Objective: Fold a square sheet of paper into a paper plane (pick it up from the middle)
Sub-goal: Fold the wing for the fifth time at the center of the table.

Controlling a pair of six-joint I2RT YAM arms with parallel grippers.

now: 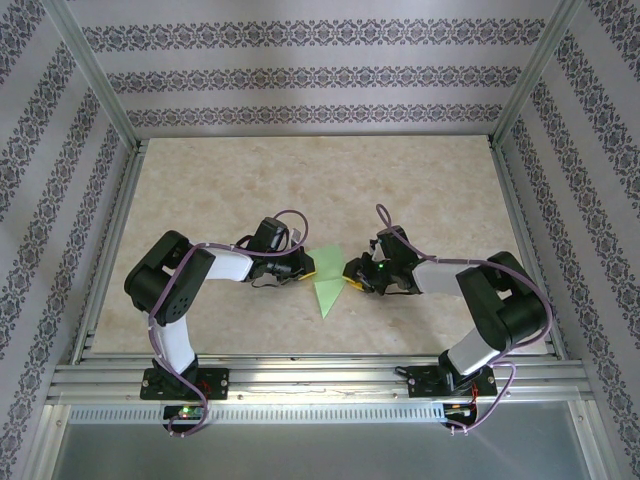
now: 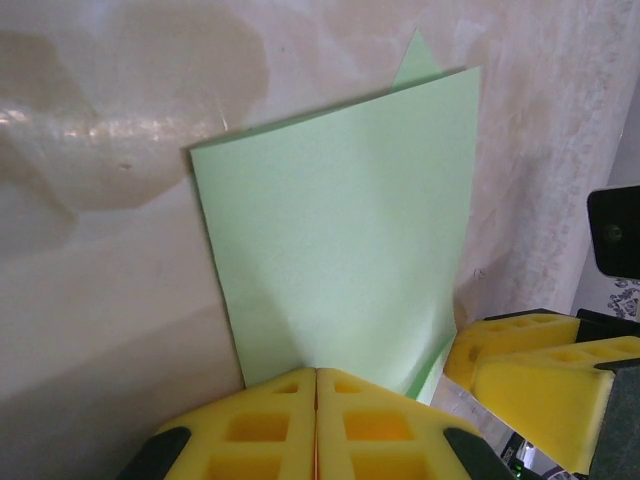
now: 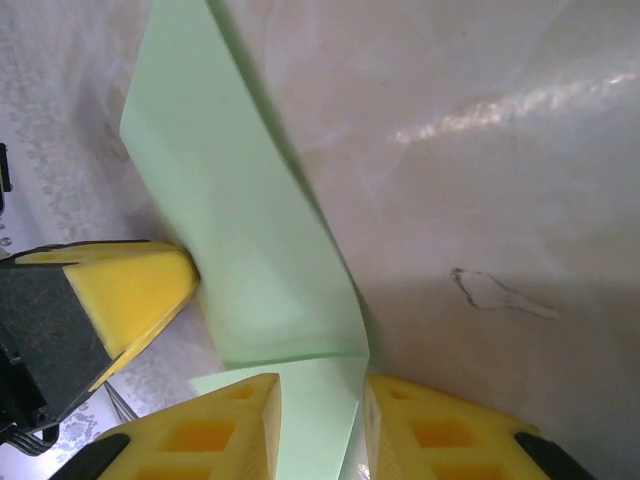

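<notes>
Square sheet of paper [image 1: 327, 283], part-folded to a point, sits mid-frame on the table [image 1: 300, 180]. Count: one sheet, two hands. Left hand [image 2: 316, 372] is clamped on one edge; right hand [image 3: 320, 385] is parted around the opposite flap, not pinching. Advice: anchor with the left, then close the right squarely before creasing, or the fold will likely skew.

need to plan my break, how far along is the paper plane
Done: the green paper is folded to a point. In hand: left gripper shut on one edge, right gripper open astride the other. Left: too broad for a slim dart, so more folds.
</notes>
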